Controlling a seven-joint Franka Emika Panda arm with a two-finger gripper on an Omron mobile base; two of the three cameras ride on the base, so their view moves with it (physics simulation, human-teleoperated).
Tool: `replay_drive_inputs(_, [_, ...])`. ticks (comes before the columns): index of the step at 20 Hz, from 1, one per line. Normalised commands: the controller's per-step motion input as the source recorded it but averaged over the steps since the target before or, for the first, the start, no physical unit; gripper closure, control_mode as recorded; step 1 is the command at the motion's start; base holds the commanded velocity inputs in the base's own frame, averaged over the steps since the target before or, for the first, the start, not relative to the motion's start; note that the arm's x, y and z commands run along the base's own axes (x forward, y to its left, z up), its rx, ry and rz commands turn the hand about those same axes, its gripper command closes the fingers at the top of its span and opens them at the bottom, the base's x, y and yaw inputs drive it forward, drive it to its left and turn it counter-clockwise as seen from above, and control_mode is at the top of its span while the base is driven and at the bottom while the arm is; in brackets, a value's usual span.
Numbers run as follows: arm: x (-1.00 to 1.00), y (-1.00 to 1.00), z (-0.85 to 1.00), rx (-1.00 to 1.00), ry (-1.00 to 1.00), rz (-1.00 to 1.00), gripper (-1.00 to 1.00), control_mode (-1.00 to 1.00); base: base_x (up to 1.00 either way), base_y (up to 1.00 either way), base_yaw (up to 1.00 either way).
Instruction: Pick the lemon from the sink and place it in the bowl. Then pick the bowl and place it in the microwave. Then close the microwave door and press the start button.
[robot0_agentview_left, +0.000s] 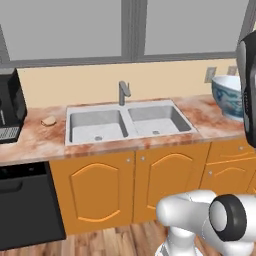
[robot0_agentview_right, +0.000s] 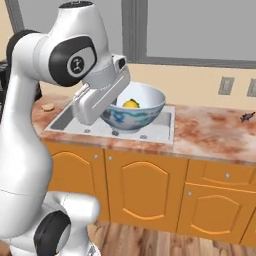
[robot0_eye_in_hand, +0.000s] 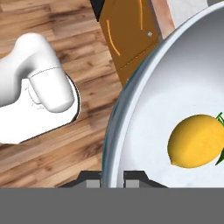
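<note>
Lemon (robot0_eye_in_hand: 195, 141), small bright yellow oval fruit with green tip, lying inside the round white ceramic bowl with blue-green outside patterning (robot0_agentview_right: 145, 112); the two-finger gripper (robot0_eye_in_hand: 113, 176) pinches the bowl's rim between its dark tips, carrying it clear above the double-basin grey steel sink (robot0_agentview_left: 127, 122), presumably so fruit and bowl travel together toward the microwave. Sink set in reddish marbled stone counter (robot0_agentview_right: 210, 132) over orange cabinet doors (robot0_agentview_left: 130, 185); tan bread-like lump (robot0_agentview_left: 48, 120) left of sink, wood-plank floor (robot0_eye_in_hand: 57, 39) below, grey window (robot0_agentview_left: 125, 27) behind.
</note>
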Motion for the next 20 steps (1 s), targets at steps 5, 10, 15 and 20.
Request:
replay_drive_inputs(5, [0.0,0.0,0.0,0.0,0.0,0.0,1.0,1.0,-0.17,0.2,0.01])
replay_drive_inputs(10, [0.0,0.0,0.0,0.0,0.0,0.0,1.0,1.0,0.0,0.03,-0.42])
replay_drive_inputs(15, [0.0,0.0,0.0,0.0,0.0,0.0,1.0,1.0,0.0,0.0,-0.93])
replay_drive_inputs(20, [0.0,0.0,0.0,0.0,0.0,0.0,1.0,1.0,0.0,0.0,-0.94])
